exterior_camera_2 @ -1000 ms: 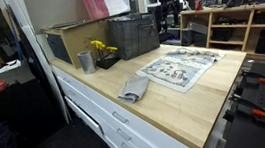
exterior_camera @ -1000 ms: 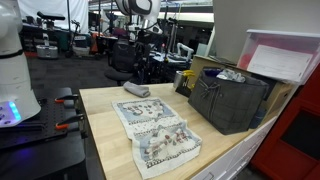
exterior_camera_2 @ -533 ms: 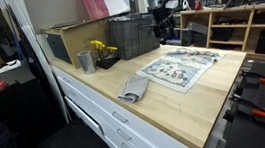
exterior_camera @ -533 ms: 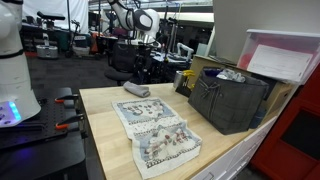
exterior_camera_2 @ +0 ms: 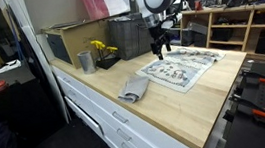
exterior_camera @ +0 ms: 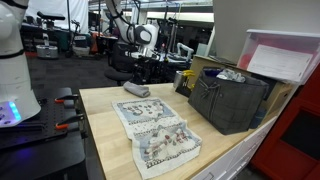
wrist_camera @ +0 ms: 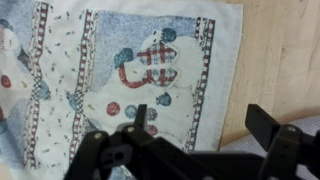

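My gripper (wrist_camera: pixel 200 125) is open, with nothing between its dark fingers (wrist_camera: pixel 140 116). It hangs above a snowman-print towel (wrist_camera: pixel 150 70) spread flat on the wooden worktop (wrist_camera: pixel 285 60). A corner of a grey folded cloth (wrist_camera: pixel 243 150) shows just under the jaws, off the towel's edge. In both exterior views the gripper (exterior_camera_2: pixel 157 49) (exterior_camera: pixel 141 62) points down over the towel's (exterior_camera_2: pixel 182 68) (exterior_camera: pixel 155 130) end nearest the grey cloth (exterior_camera_2: pixel 132 87) (exterior_camera: pixel 136 90), well above both.
A dark fabric tote (exterior_camera_2: pixel 133 34) (exterior_camera: pixel 228 100) stands beside the towel. Next to it are a metal cup (exterior_camera_2: pixel 85 61) and yellow-handled tools (exterior_camera_2: pixel 100 50). Drawers (exterior_camera_2: pixel 102 118) line the worktop's front; red clamps (exterior_camera_2: pixel 262 109) sit at one edge.
The arm has come almost straight down, over the towel. The jaws have stayed open; towel and cloth have not moved.
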### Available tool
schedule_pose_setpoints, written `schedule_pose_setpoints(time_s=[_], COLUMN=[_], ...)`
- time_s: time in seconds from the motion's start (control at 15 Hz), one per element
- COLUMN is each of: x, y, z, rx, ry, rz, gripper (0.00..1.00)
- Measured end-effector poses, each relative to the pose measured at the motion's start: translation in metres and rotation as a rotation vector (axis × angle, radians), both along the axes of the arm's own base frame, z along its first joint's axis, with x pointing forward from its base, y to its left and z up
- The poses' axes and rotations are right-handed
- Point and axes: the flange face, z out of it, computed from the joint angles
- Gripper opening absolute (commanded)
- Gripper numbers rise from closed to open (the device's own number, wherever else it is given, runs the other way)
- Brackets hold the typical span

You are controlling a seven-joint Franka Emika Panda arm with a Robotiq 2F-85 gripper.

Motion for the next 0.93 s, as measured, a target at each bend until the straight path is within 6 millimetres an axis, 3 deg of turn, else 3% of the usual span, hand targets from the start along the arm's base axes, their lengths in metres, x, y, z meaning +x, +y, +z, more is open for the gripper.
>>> schedule_pose_setpoints(time_s=[0.47, 0.73, 0.93], x=[0.001, 0.009, 0.014], y=[-0.004, -0.01, 0.003], z=[-0.008, -0.046, -0.079], rx=[0.004, 0.062, 0.092], ry=[0.002, 0.018, 0.032], rz=[-0.011, -0.049, -0.038], gripper=[1.0, 1.0, 1.0])
